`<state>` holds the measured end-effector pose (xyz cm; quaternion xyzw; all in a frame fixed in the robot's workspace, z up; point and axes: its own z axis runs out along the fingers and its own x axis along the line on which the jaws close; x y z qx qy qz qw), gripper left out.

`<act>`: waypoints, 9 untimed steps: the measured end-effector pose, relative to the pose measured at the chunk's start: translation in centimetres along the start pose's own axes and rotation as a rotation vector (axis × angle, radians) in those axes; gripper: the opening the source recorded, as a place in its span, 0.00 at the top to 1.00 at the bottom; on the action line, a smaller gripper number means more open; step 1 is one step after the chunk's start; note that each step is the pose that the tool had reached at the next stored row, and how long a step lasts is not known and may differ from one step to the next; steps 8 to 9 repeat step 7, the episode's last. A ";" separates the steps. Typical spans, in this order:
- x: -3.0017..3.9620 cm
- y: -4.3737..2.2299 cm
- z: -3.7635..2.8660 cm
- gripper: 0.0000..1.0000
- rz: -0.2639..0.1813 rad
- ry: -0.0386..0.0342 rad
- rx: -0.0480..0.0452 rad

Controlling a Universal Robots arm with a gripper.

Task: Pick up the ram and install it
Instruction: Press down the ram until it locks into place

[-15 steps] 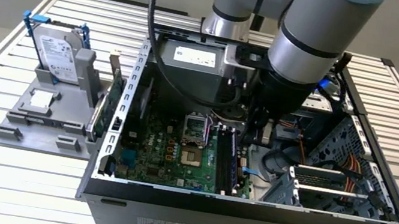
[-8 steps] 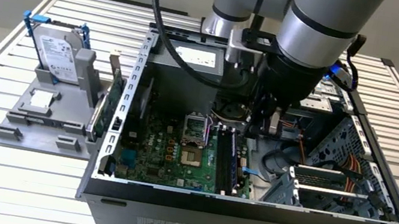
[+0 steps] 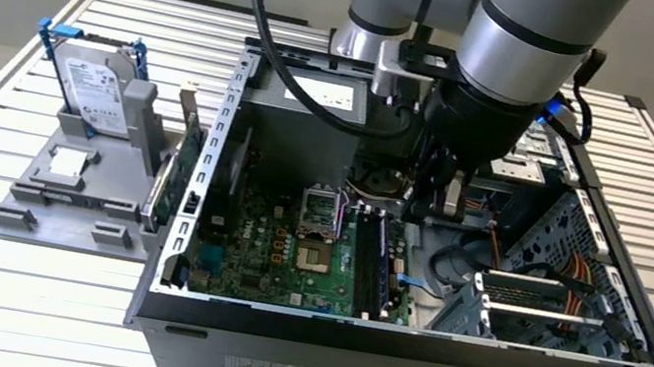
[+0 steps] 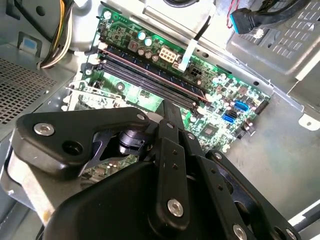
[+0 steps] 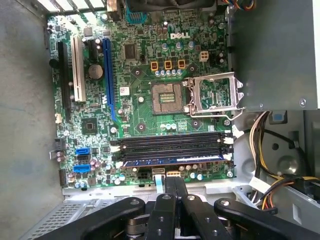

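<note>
The black linkage gripper (image 5: 175,192) hangs inside the open dark desktop computer case (image 3: 406,351), its fingers (image 5: 170,187) pressed together with nothing between them. The ram, a long, thin dark blue-green circuit-board stick (image 5: 172,161), sits in one of the black memory slots on the green motherboard (image 5: 145,107), close to the fingertips. The silver hard drive with blue rails (image 3: 96,90) stands in the grey holder (image 3: 65,200) beside the case

The robot's single silver-and-black arm (image 3: 523,47) reaches steeply down from the far side of the scene, its black gripper (image 5: 175,187) pointing downward with the two fingers (image 5: 182,192) pressed flat together.
</note>
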<state>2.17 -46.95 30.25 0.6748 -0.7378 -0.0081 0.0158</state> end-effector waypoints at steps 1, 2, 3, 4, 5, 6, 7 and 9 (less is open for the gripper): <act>0.00 0.00 0.00 1.00 0.000 0.0000 0.0000; 0.00 0.00 0.00 1.00 0.000 0.0000 0.0000; 0.00 0.00 -0.01 1.00 0.000 0.0000 0.0000; 0.00 0.00 -0.01 1.00 0.000 0.0000 0.0000; 0.00 0.00 -0.01 1.00 0.000 0.0000 0.0000; 0.00 0.00 -0.01 1.00 0.000 0.0000 0.0000; 0.00 0.00 -0.02 1.00 0.000 0.0000 0.0000; 0.00 0.00 -0.02 1.00 0.000 0.0000 0.0000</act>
